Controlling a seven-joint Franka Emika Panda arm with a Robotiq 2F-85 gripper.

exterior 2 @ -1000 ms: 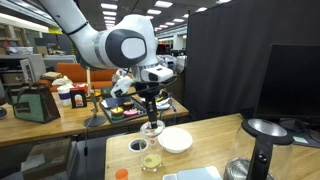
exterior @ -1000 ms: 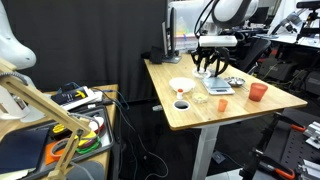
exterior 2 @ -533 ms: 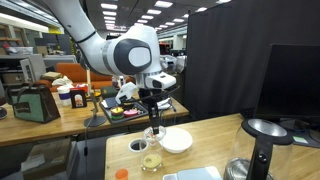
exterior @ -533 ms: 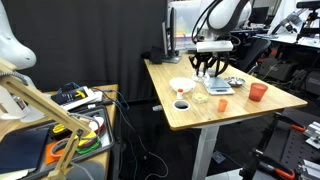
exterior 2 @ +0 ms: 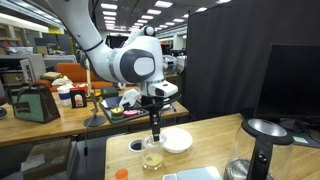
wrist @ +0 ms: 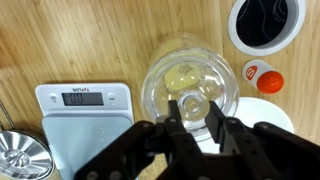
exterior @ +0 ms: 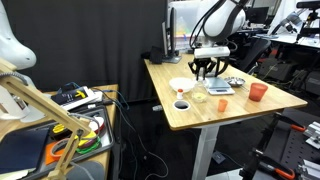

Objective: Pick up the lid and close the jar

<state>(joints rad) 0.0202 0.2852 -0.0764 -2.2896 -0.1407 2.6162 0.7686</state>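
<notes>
1. Glass lid (wrist: 195, 103) is gripped by its central knob. The jaws are clenched on that knob from both sides, which is judged to keep the disc level.
2. In the wrist view the lid is held directly over the mouth of the jar (wrist: 170, 65), and the two rims appear nearly concentric. A pale yellowish content is seen through the glass.
3. In an exterior view the arm is held vertical above the jar (exterior 2: 152, 158), so a straight descent is favoured. Whether lid and rim already touch cannot be told.
4. The jar stands on the wooden worktop (wrist: 60, 40). In the wrist view a scale (wrist: 85, 105) lies at 9 o'clock of it, a dark cable hole (wrist: 265, 22) at 1 o'clock, an orange cap (wrist: 262, 75) at 3 o'clock and a white bowl (wrist: 280, 112) at 4 o'clock.
5. Judgement: the pick-up is done and seating remains. Release should be withheld until the lid is borne by the rim, since glass on glass may slip or chip.
</notes>
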